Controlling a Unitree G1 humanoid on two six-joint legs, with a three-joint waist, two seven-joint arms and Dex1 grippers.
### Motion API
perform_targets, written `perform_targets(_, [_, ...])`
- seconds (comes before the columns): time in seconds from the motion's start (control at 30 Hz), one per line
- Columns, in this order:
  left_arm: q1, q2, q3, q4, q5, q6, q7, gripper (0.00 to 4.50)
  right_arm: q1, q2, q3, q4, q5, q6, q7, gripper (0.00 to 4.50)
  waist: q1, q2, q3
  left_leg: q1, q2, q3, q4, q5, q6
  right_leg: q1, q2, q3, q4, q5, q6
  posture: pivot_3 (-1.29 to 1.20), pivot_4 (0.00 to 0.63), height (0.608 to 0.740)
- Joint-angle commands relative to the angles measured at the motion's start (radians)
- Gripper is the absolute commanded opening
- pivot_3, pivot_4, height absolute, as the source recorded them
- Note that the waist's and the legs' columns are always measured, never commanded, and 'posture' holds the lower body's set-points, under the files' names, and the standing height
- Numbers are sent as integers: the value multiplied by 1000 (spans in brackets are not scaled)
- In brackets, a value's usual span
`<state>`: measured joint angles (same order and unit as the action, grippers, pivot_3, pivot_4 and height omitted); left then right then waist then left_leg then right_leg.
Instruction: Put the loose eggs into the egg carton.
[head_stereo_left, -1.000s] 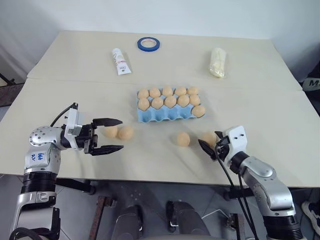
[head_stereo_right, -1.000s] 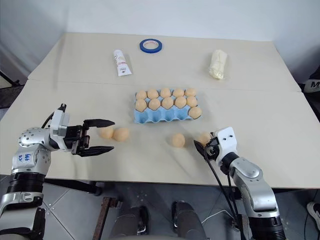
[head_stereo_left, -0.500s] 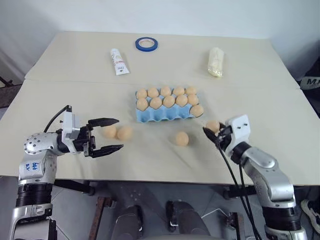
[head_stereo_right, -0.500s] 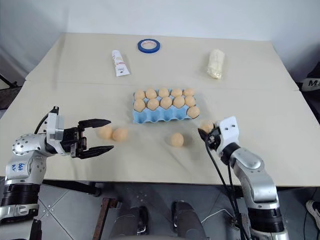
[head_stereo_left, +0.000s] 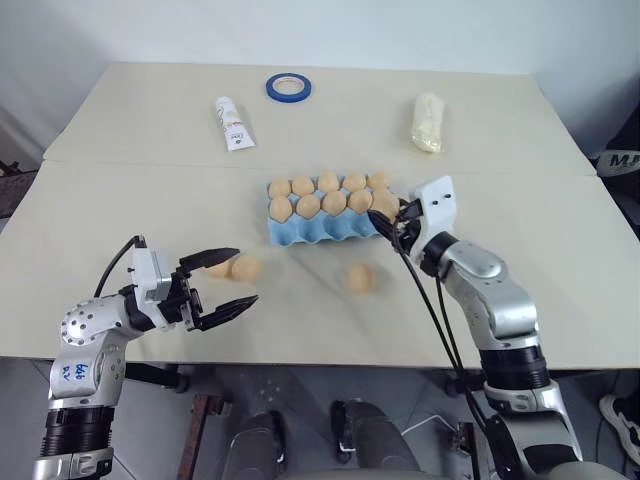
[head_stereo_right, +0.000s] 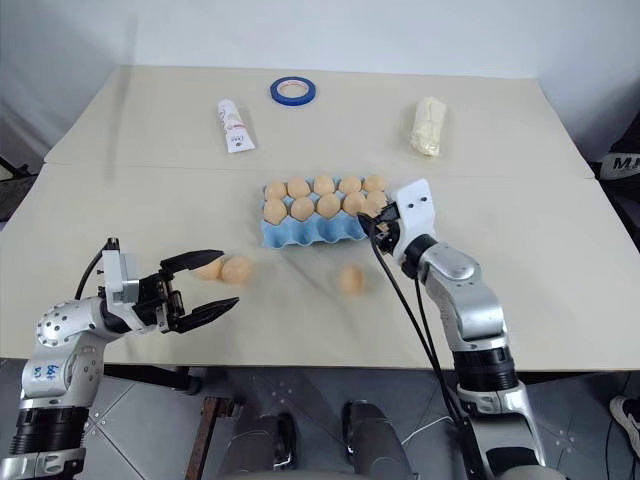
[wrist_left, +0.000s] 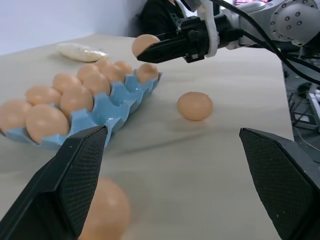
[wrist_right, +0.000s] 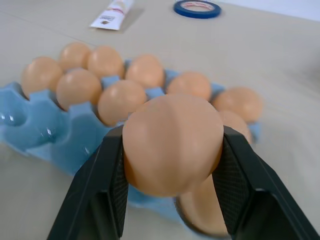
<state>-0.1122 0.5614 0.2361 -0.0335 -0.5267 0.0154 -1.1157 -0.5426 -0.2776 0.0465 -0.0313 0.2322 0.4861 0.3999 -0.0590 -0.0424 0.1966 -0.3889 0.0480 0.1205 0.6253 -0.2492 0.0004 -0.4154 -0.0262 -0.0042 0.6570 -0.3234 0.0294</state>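
Your right gripper (wrist_right: 170, 165) clamps a smooth tan-brown oval egg (wrist_right: 172, 142) just above the light blue moulded egg carton (head_stereo_left: 325, 228); your left gripper (head_stereo_left: 225, 285) stands spread wide, two loose eggs (head_stereo_left: 245, 267) just beyond its fingertips

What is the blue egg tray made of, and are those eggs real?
The egg carton looks like glossy moulded plastic: its cups catch shiny highlights. The loose eggs have smooth, matte tan shells; whether they are real or imitation cannot be told by looking.
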Motion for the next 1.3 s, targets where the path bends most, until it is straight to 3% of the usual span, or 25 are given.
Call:
perform_targets(0.03, [44,-7,40,-55,-20,-48,11,4500,-41,27,16,34,-14,-45,8,1954,0,0,0,0,0,0,0,0,0,0,0,0,0,0,0,0,150,740])
perform_targets(0.3, [86,-7,49,-69,-49,-67,3,4500,-82,50,32,139,-50,-99,24,1954,0,0,0,0,0,0,-2,0,0,0,-1,0,-2,0,0,0,150,740])
perform_targets(0.57, [115,0,61,-82,-59,-79,6,4500,-85,35,21,120,-56,-78,39,4463,-3,0,0,0,0,0,-4,0,0,-1,-1,0,-3,0,-1,0,150,740])
perform_targets(0.9, [110,-1,57,-77,-71,-81,-4,4500,1,-33,-9,-124,29,43,112,4463,-1,0,0,-1,0,0,-6,0,-1,-2,-1,-1,-4,0,-1,0,150,740])
perform_targets(1.07, [94,-11,61,-41,-121,-83,-61,4500,150,-188,-39,-370,167,186,251,4463,5,0,0,-2,0,0,-7,0,-1,-2,-1,-1,-5,-1,-1,0,150,740])
perform_targets(1.3, [78,-38,81,20,-169,-103,-116,4500,293,-255,-61,-524,197,281,195,4463,-1,0,0,-1,0,-1,-8,0,0,-1,0,-1,-7,-1,-1,0,150,740])
